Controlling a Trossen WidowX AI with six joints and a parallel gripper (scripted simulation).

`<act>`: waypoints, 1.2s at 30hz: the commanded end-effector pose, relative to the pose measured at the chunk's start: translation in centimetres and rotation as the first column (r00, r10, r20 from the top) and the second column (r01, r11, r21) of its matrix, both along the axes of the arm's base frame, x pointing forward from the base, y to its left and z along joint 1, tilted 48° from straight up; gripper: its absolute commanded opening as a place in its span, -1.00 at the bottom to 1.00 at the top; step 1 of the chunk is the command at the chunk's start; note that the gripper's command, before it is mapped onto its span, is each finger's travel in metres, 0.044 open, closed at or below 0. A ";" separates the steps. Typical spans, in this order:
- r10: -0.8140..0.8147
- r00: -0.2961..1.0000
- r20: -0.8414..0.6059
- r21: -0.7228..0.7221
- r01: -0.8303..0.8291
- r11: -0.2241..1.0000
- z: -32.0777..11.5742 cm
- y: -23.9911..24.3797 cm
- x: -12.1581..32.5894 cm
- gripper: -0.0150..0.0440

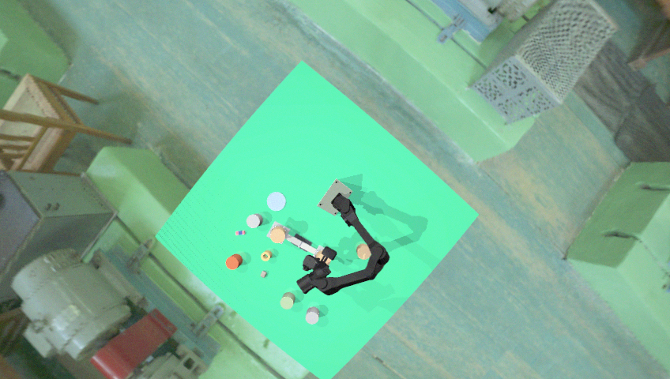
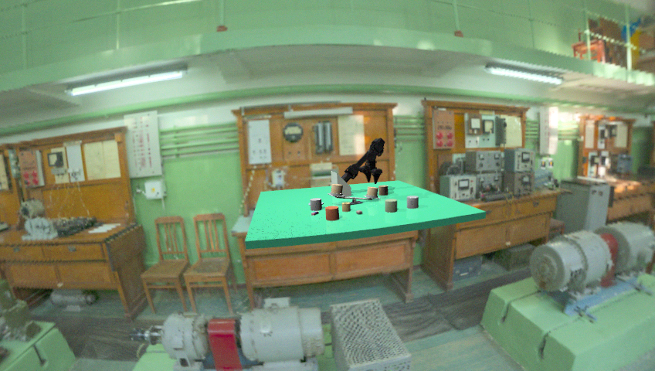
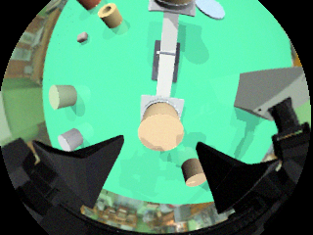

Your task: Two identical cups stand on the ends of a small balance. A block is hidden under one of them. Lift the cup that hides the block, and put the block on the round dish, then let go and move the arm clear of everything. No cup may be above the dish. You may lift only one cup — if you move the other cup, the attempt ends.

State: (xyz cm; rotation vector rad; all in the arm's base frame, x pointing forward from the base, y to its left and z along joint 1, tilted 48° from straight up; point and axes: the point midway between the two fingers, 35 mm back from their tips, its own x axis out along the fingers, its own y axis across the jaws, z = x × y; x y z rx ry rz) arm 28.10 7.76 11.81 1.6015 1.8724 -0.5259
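Note:
The small balance has a tan cup at each end. The near cup is at the end below my gripper. The far cup stands at the end nearer the dish; its shadow falls well apart from it, so that end looks higher. No block shows under either cup. The round pale-blue dish holds nothing. My gripper is open and empty, pointing down above the near cup, its fingertips either side of it in the wrist view.
A tan cylinder stands by the arm's elbow. A grey cylinder stands near the dish. A red cylinder, a tan ring, a small block, an olive cylinder and another grey cylinder lie beyond the balance.

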 end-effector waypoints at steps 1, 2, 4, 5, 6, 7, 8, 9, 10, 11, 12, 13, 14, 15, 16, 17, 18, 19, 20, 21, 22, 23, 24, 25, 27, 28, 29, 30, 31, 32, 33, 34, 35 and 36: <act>0.002 1.000 -0.007 -0.004 -0.002 1.000 -0.7 0.9 -0.2 1.00; 0.002 1.000 -0.007 -0.004 -0.002 1.000 -0.8 1.0 -0.2 1.00; 0.002 1.000 -0.007 -0.004 -0.002 1.000 -0.8 1.0 -0.2 1.00; 0.002 1.000 -0.007 -0.004 -0.002 1.000 -0.9 1.1 -0.2 1.00; 0.002 1.000 -0.007 -0.004 -0.002 1.000 -1.0 1.2 -0.2 1.00; 0.002 1.000 -0.007 -0.004 -0.002 1.000 -1.1 1.3 -0.2 1.00; 0.002 1.000 -0.007 -0.005 -0.002 1.000 -1.2 1.4 -0.2 1.00; 0.002 1.000 -0.007 -0.005 -0.002 1.000 -1.3 1.5 -0.2 1.00; 0.001 1.000 -0.007 -0.005 -0.002 1.000 -1.4 1.7 -0.2 1.00; 0.001 1.000 -0.007 -0.005 -0.001 1.000 -1.5 1.8 -0.2 1.00; 0.001 1.000 -0.007 -0.005 -0.001 1.000 -1.6 1.9 -0.2 1.00; 0.001 1.000 -0.007 -0.005 -0.001 1.000 -1.7 2.0 -0.2 1.00; 0.001 1.000 -0.007 -0.006 -0.001 1.000 -1.9 2.1 -0.2 1.00; 0.001 1.000 -0.007 -0.006 -0.001 1.000 -2.0 2.2 -0.2 1.00; 0.001 1.000 -0.007 -0.006 -0.001 1.000 -2.1 2.4 -0.2 1.00; 0.001 1.000 -0.007 -0.006 -0.001 1.000 -2.2 2.5 -0.2 1.00; 0.001 1.000 -0.007 -0.006 -0.001 1.000 -2.3 2.6 -0.2 1.00; 0.001 1.000 -0.007 -0.006 -0.001 1.000 -2.4 2.7 -0.2 1.00; 0.001 1.000 -0.007 -0.006 -0.001 1.000 -2.5 2.8 -0.3 1.00; 0.001 1.000 -0.006 -0.006 -0.001 1.000 -2.6 3.0 -0.3 1.00; 0.001 1.000 -0.006 -0.006 -0.001 1.000 -2.7 3.1 -0.3 1.00; 0.001 1.000 -0.006 -0.006 -0.001 1.000 -2.9 3.2 -0.3 1.00; 0.001 1.000 -0.006 -0.006 -0.001 1.000 -3.0 3.3 -0.3 1.00; 0.001 1.000 -0.006 -0.005 -0.001 1.000 -3.1 3.4 -0.3 1.00; 0.001 1.000 -0.006 -0.005 -0.001 1.000 -3.3 3.7 -0.4 1.00; 0.001 1.000 -0.006 -0.005 -0.001 1.000 -3.4 3.8 -0.4 1.00; 0.001 1.000 -0.006 -0.005 -0.001 1.000 -3.5 3.9 -0.4 1.00; 0.001 1.000 -0.006 -0.005 -0.001 1.000 -3.6 4.0 -0.4 1.00; 0.001 1.000 -0.006 -0.004 -0.001 1.000 -3.7 4.1 -0.4 1.00; 0.001 1.000 -0.006 -0.004 -0.001 1.000 -3.8 4.3 -0.5 1.00; 0.001 1.000 -0.006 -0.004 -0.001 1.000 -3.9 4.4 -0.5 1.00; 0.001 1.000 -0.006 -0.004 -0.001 1.000 -4.0 4.5 -0.5 1.00; 0.001 1.000 -0.006 -0.003 -0.001 1.000 -4.1 4.6 -0.5 1.00; 0.001 1.000 -0.006 -0.003 -0.001 1.000 -4.2 4.7 -0.6 1.00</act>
